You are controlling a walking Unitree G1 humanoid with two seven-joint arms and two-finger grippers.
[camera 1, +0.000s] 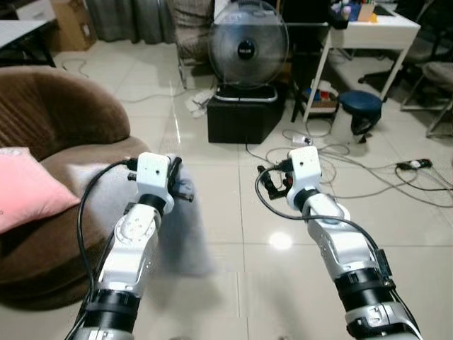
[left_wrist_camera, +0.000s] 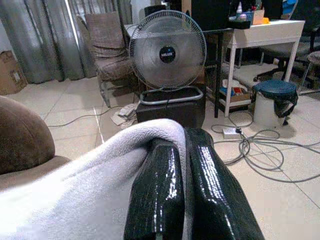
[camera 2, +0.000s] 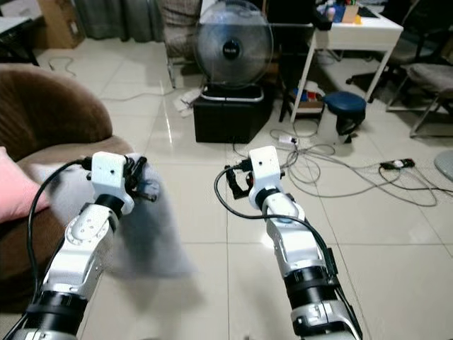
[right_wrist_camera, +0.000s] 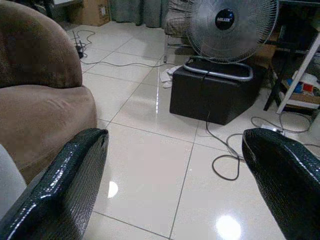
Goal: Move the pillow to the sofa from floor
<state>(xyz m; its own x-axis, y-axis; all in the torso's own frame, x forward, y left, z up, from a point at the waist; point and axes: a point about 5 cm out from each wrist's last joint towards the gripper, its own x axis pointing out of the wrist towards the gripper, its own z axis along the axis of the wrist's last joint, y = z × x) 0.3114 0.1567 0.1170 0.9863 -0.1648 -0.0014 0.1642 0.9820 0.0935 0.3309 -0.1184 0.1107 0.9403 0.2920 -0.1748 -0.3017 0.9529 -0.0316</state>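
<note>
The task looks well along. The left gripper has its 2 fingers clenched on a corner of the grey pillow, which hangs blurred at the near edge of the brown sofa on the left, not yet resting on the seat. What is left, I judge, is carrying it over the seat and letting go. The right gripper is empty, fingers spread wide.

The left wrist view shows the pinch itself, fleece folded between the fingers. The eye views add the pink cushion on the sofa and the fan far behind.
</note>
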